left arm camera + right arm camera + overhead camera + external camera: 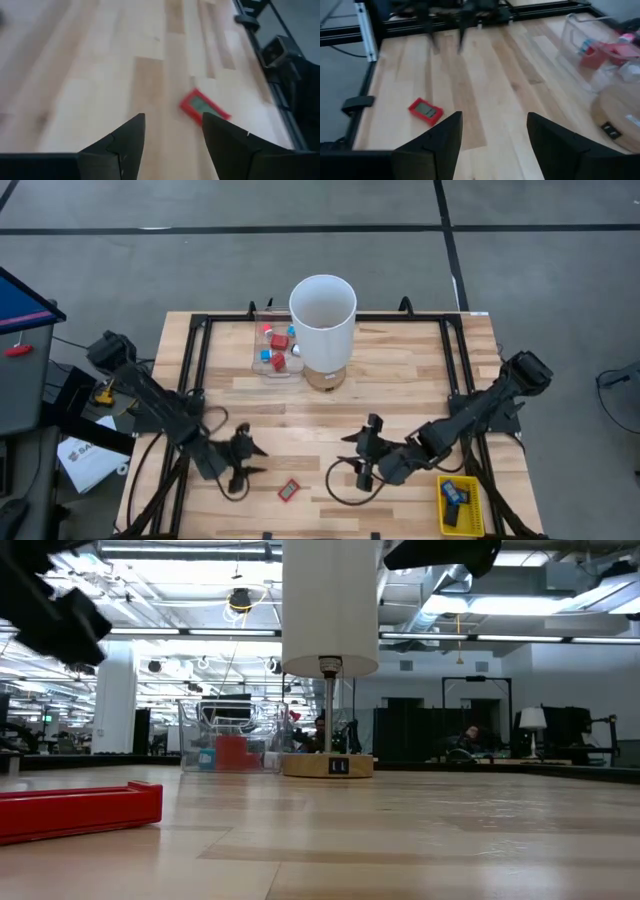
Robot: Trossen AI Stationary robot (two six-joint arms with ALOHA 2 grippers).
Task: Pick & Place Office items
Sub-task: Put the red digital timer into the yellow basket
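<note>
most red and blue office items sit in the clear bin by the table's far edge; one red piece waits near the front edge, left gripper and right gripper both part open, empty.

Wooden table, red flat piece, clear bin, white cylinder, yellow basket

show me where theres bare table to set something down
Bare wood lies right of the white cylinder up to the frame, and between both grippers. Crowded: the clear bin of pieces, and the yellow basket.
</note>
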